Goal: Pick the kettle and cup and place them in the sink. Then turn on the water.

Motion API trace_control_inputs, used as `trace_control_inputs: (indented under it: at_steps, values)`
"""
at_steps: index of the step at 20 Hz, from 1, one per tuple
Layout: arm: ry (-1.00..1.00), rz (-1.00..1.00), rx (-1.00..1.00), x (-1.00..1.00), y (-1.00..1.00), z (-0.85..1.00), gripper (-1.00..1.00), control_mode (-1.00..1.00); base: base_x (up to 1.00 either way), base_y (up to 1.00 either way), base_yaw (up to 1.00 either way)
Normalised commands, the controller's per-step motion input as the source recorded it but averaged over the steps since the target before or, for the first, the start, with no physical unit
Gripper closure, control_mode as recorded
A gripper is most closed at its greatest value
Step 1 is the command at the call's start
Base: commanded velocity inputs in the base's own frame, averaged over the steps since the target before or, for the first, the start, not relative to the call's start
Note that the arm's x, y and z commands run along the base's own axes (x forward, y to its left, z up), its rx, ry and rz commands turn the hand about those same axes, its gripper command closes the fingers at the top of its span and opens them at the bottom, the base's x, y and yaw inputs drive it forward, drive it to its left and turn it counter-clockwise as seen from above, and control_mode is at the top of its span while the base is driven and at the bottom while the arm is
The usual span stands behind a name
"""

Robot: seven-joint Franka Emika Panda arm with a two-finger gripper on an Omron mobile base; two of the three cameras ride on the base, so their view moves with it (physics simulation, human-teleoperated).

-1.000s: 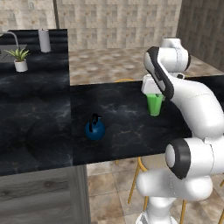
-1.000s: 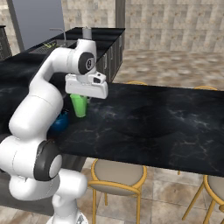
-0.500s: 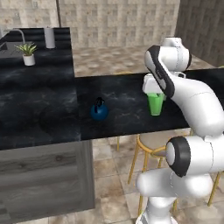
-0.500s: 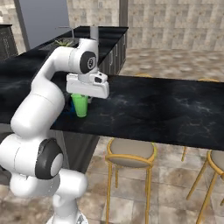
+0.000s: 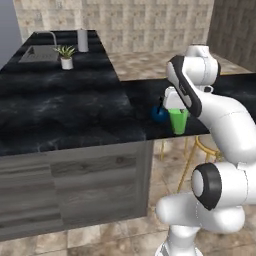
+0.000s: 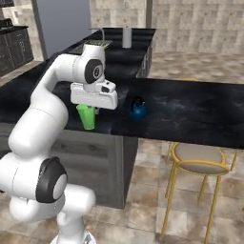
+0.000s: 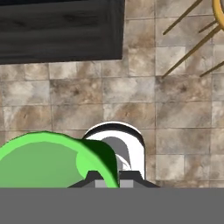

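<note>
From the far left of the counter, the sink sits at the back corner with its faucet, a potted plant just beside it and a grey canister a little further right along the back. Well away from the sink, at the near edge of the counter's other leg, the kettle stands on the black stone. Just to its right the gripper has its jaws clamped on the rim of the cup, which hangs below the hand; in the hand view the rim wall sits between the 2 tips, out past the counter edge over the floor tiles.

To do this carry well, I'd keep the cup upright and lift it clear of the counter lip before crossing toward the sink. With only a thin rim pinched, sudden swings could tip it loose. It should pass wide of the plant and canister, then go down into the basin before the jaws let go.
</note>
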Motion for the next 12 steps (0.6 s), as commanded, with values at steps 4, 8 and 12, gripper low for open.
trace_control_inputs:
  at_steps: [4, 8, 12]
  values:
    - [0.00, 0.00, 0.00, 0.00, 0.00, 0.00, 1.00, 1.00, -0.09, 1.00, 0.00]
    - [0.00, 0.00, 0.00, 0.00, 0.00, 0.00, 1.00, 1.00, -0.12, 1.00, 0.00]
    - [0.00, 0.00, 0.00, 0.00, 0.00, 0.00, 1.00, 1.00, -0.09, 1.00, 0.00]
